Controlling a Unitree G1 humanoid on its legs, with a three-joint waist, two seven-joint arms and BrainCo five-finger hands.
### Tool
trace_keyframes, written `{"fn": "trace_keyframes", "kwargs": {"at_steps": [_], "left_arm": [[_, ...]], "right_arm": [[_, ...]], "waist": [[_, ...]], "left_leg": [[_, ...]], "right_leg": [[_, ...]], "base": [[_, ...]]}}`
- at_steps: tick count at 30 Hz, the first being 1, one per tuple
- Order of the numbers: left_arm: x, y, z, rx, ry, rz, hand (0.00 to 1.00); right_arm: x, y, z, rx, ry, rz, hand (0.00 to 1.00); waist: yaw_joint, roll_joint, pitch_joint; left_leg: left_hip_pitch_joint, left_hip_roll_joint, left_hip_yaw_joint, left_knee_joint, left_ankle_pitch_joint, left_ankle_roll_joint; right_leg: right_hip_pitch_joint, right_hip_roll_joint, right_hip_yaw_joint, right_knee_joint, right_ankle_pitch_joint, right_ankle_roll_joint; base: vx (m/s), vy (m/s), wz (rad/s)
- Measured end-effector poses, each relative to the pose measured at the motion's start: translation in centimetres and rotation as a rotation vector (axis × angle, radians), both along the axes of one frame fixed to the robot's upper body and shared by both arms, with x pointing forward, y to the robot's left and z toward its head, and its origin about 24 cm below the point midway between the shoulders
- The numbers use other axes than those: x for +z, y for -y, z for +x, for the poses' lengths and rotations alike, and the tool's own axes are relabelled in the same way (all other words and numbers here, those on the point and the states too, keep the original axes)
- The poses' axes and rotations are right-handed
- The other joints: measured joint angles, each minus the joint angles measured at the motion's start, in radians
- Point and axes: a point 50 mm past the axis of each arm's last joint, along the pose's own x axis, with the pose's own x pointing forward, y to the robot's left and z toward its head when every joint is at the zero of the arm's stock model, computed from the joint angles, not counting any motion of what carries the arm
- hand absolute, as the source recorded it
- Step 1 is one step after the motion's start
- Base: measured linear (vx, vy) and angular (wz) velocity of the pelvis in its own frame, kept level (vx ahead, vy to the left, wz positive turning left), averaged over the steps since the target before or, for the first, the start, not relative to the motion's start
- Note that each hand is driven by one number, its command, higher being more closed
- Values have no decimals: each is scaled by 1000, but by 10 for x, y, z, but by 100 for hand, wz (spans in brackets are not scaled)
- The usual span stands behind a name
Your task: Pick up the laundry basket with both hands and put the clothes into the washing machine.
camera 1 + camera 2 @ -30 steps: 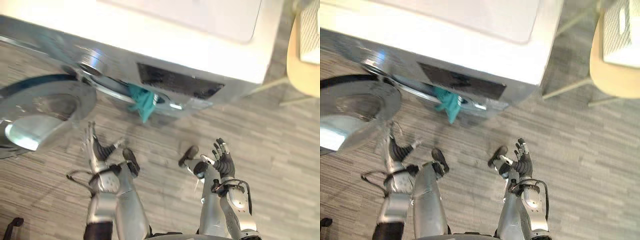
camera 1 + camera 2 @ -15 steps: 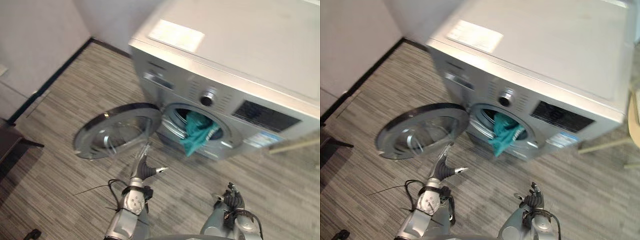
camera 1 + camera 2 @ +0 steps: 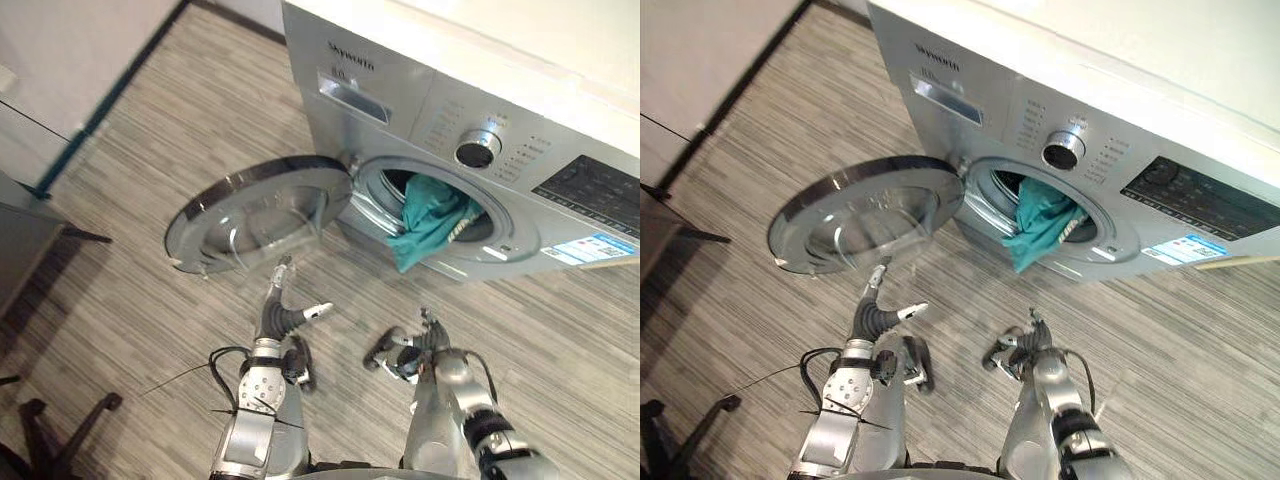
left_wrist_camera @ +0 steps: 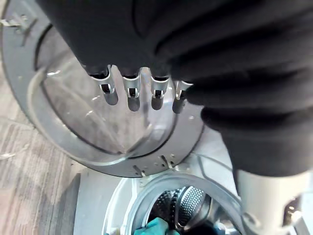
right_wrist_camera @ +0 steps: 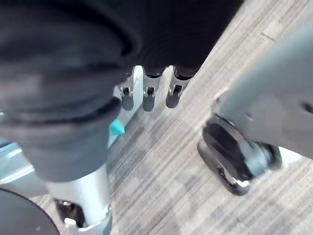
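Left eye view: the teal garment (image 3: 428, 225) hangs lengthwise down from the washing machine's (image 3: 400, 110) drum mouth. It lies ahead of both hands, straight beyond the right hand (image 3: 428, 340). The left hand (image 3: 282, 315) points at the open door (image 3: 250, 215).

Left wrist view: its fingers (image 4: 128, 90) are straight and empty.

Right wrist view: the fingers are relaxed and grasp nothing.

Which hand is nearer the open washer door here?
Left. The left hand reaches up just below the door; the right hand is farther off, below the drum opening.
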Motion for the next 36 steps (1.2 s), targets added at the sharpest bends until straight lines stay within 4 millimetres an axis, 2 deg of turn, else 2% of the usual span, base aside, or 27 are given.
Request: {"fn": "trace_keyframes", "kwargs": {"at_steps": [1, 2, 3, 4, 7, 9, 11, 12, 14, 17, 18, 19, 22, 27, 30, 33, 36], "left_arm": [[0, 2, 0, -6, -2, -15, 0], [0, 3, 0, -8, -4, -18, 0], [1, 3, 1, -8, -1, -18, 0], [7, 1, 7, 1, 25, -18, 0], [20, 0, 18, 10, 79, -21, 0], [28, 3, 25, -4, 113, -22, 0], [35, 3, 31, -3, 139, -23, 0], [36, 2, 31, -1, 142, -24, 0], [43, -2, 38, 20, 168, -43, 0], [48, -9, 42, 51, 186, -67, 0], [51, -11, 44, 72, 198, -88, 0], [51, -11, 44, 73, 199, -92, 0], [53, -12, 45, 77, 204, -114, 0], [53, -11, 45, 66, 198, -125, 0], [53, -9, 45, 57, 199, -144, 0], [57, -4, 48, 38, 212, -162, 0], [64, 6, 52, -2, 233, -164, 0]], "right_arm": [[7, 3, 9, -8, 23, -13, 0], [14, 6, 16, -22, 42, -15, 0], [15, 6, 18, -25, 45, -17, 0], [19, 7, 24, -26, 46, -20, 0], [26, 6, 35, -34, 39, -10, 0], [36, 6, 46, -51, 52, 5, 0], [56, 19, 61, -125, 110, 54, 0], [59, 21, 63, -132, 120, 57, 0], [82, 42, 74, -202, 188, 76, 0], [97, 71, 77, -272, 230, 61, 0], [110, 95, 75, -314, 257, 29, 0], [111, 99, 75, -321, 259, 22, 0], [118, 133, 66, -384, 242, -39, 0], [102, 160, 43, -409, 135, -119, 0], [106, 176, 35, -423, 123, -169, 0], [127, 186, 40, -406, 154, -259, 0], [167, 186, 60, -368, 240, -355, 0]], "waist": [[1, -2, 3], [14, -1, 11], [14, -4, 18], [15, -9, 47], [18, 5, 78], [19, 4, 91], [20, 6, 97], [20, 6, 97], [18, 10, 99], [19, 12, 100], [19, 21, 102], [19, 23, 103], [20, 24, 103], [18, 29, 101], [23, 30, 101], [33, 33, 100], [40, 69, 95]], "left_leg": [[23, 21, 30, -119, 15, -24], [76, 49, 108, -266, 85, -101], [86, 50, 145, -293, 144, -106], [89, 27, 177, -319, 178, -94], [32, 14, 185, -278, 159, -65], [-6, 5, 201, -263, 148, -47], [-48, -19, 219, -248, 139, -32], [-55, -20, 220, -248, 138, -31], [-96, -28, 220, -243, 139, -28], [-131, -39, 214, -245, 143, -21], [-157, -44, 215, -247, 146, -18], [-160, -44, 215, -247, 147, -17], [-197, -50, 219, -258, 155, -18], [-200, -57, 221, -293, 176, -26], [-211, -62, 227, -321, 190, -31], [-225, -78, 229, -370, 232, -32], [-231, -95, 212, -429, 278, -38]], "right_leg": [[-23, 6, 8, -27, 27, -4], [-51, 9, 29, -41, 49, -7], [-63, 2, 39, -41, 60, -6], [-83, -24, 53, -52, 96, -21], [-130, -39, 67, -61, 127, -17], [-175, -56, 81, -56, 142, -14], [-237, -83, 109, -47, 157, -7], [-244, -84, 112, -46, 158, -6], [-285, -97, 114, -41, 166, -6], [-323, -108, 116, -29, 166, -6], [-351, -114, 118, -25, 167, -9], [-355, -114, 118, -25, 168, -10], [-403, -115, 127, -24, 172, -16], [-419, -109, 127, -35, 172, -17], [-442, -105, 130, -44, 174, -20], [-474, -106, 128, -45, 176, -24], [-483, -110, 117, -47, 176, -25]], "base": [[28, 101, -26], [34, 133, -26], [44, 155, -18], [35, 149, 0], [36, 134, 0], [19, 114, 1], [-1, 116, 0], [-16, 87, 0], [-24, 58, 8], [-25, 32, 14], [-24, 26, 12], [-30, 30, 8], [-2, 4, 1], [3, 2, 2], [-8, -4, 1], [-27, -24, 16], [-33, -32, 24]]}}
